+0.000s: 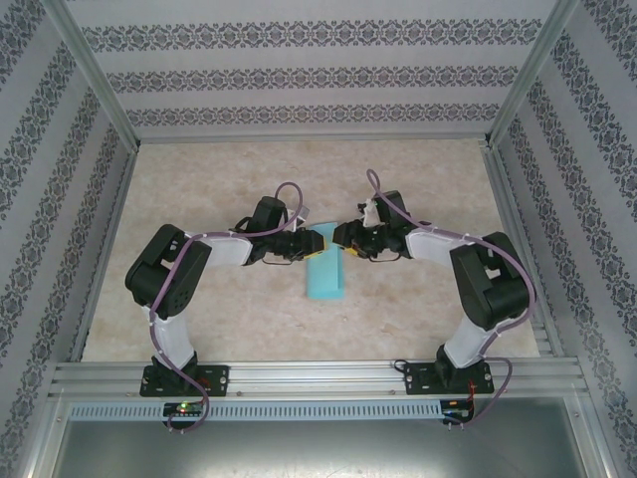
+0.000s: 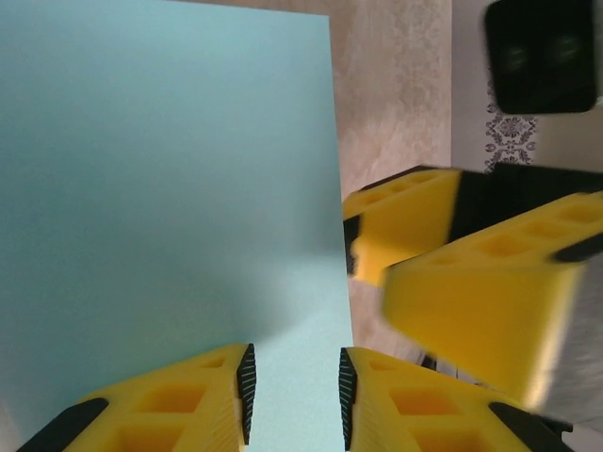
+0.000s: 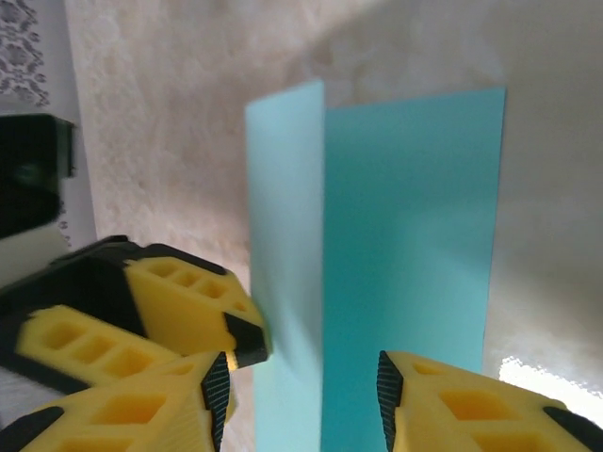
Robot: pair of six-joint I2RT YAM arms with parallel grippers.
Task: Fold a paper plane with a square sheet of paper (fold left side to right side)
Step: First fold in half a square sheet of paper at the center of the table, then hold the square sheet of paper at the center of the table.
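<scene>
Beige table (image 1: 199,319), half-folded turquoise sheet (image 3: 405,235), flap raised; left gripper (image 2: 295,395) narrow, right gripper (image 3: 301,386) wider

Upper end of sheet (image 1: 325,281) beneath jaws

Black joint housings and white link shells make up the left arm (image 1: 169,289) and the right arm (image 1: 488,284), each rising from a black base plate (image 1: 184,379) at the near edge and trailed by a pale mauve cable (image 1: 290,189). The left gripper (image 2: 297,395) and right gripper (image 3: 303,395) carry chunky yellow fingers (image 2: 179,410) with square hollows, black ribbed pads (image 2: 246,386) and black roots.
</scene>
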